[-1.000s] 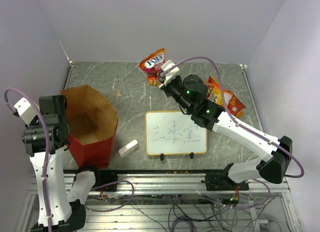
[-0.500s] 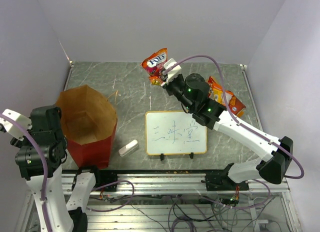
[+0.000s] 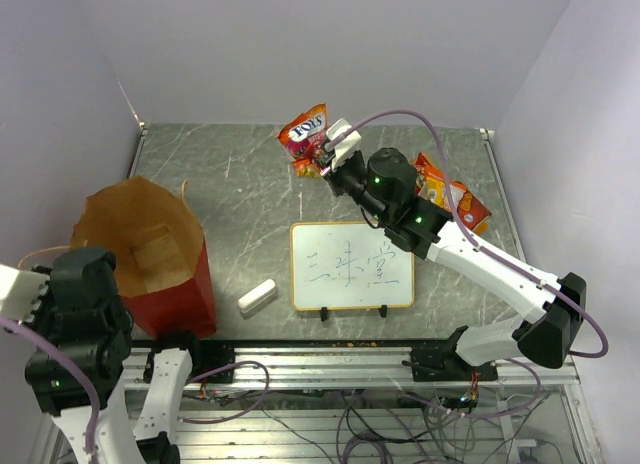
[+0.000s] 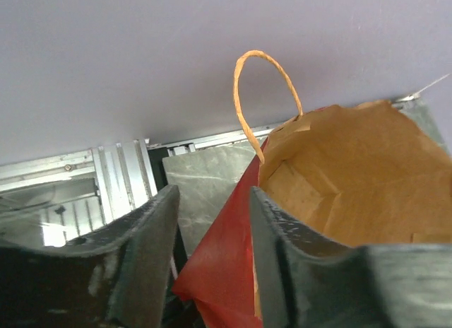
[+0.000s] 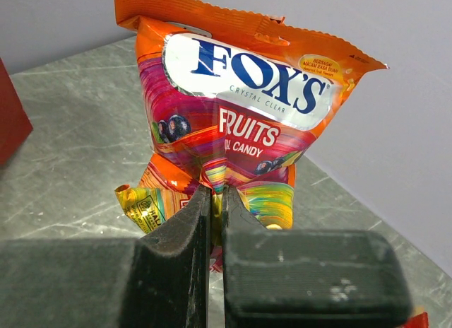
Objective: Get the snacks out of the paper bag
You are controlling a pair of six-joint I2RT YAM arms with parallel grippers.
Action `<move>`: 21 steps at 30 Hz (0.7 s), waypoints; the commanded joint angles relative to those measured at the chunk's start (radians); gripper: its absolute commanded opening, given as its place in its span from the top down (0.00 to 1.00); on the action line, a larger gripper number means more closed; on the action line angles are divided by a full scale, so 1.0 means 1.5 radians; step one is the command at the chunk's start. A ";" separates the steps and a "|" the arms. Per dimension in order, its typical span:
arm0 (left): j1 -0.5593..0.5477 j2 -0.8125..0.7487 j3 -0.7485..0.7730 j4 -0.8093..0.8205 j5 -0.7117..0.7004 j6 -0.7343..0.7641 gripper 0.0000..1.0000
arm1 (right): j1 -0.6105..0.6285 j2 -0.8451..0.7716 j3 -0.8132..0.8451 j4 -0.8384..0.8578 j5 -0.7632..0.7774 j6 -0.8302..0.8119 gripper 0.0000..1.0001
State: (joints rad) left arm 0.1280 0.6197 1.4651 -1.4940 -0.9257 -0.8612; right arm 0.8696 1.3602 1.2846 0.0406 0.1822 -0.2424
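The right gripper (image 5: 216,195) is clamped tight on the lower edge of the Fox's candy packet (image 5: 240,95), which is held upright well above the far middle of the grey marbled table (image 3: 230,184). The left gripper (image 4: 212,197) is half open and holds nothing, just by the paper bag (image 4: 339,194) at the near left. More snack packets (image 3: 450,199) lie far right. A whiteboard (image 3: 350,264) and an eraser (image 3: 257,296) sit between.

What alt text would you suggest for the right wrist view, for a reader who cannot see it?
The right pincer, jaws shut, grips the bottom edge of an orange Fox's fruit candy packet, holding it upright. A smaller yellow wrapper peeks out by its lower left corner, with the grey marbled table and a pale wall behind.
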 commanded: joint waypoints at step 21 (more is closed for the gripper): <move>-0.065 0.011 0.133 0.220 0.186 0.107 0.04 | -0.005 0.022 0.051 -0.001 0.043 0.014 1.00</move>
State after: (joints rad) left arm 0.0460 0.5922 1.6207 -1.3281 -0.7902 -0.8257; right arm 0.8692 1.3903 1.3125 0.0238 0.1715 -0.2359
